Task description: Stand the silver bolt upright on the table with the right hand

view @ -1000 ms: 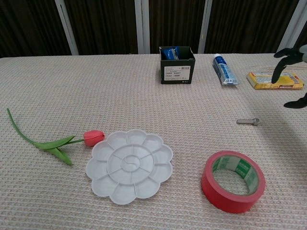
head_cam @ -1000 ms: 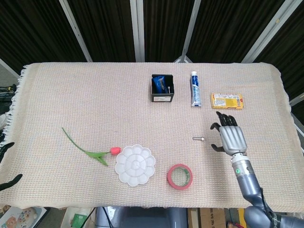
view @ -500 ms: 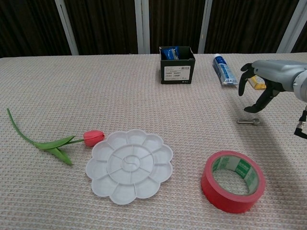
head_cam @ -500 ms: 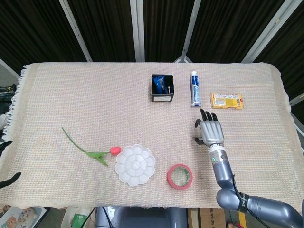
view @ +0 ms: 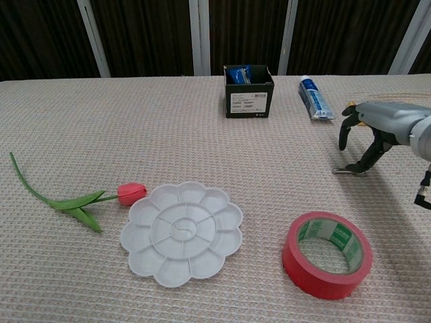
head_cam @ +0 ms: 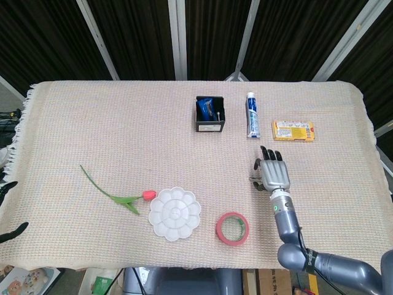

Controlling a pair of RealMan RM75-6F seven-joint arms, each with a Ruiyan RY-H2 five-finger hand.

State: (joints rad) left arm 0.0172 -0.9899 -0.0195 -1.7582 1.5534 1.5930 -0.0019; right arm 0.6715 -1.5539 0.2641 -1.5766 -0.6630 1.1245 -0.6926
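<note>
The silver bolt (view: 341, 172) lies flat on the woven table cloth, right of centre. My right hand (view: 381, 124) hovers over it with fingers curved downward and apart; one fingertip (view: 351, 168) touches the bolt's head end. From the head camera the right hand (head_cam: 273, 173) covers most of the bolt (head_cam: 253, 179), leaving only its left tip showing. At the far left edge, only the dark fingers of my left hand (head_cam: 12, 232) are visible, spread and holding nothing.
A red tape roll (view: 327, 254) sits just in front of the bolt. Behind it lie a toothpaste tube (view: 315, 97) and a yellow packet (head_cam: 293, 130). A black box (view: 248, 91) stands at the back centre. A white palette (view: 182, 232) and a tulip (view: 128, 194) lie to the left.
My right hand has swung in from the right edge to above the bolt, then lowered until a fingertip touches it. The bolt has not moved.
</note>
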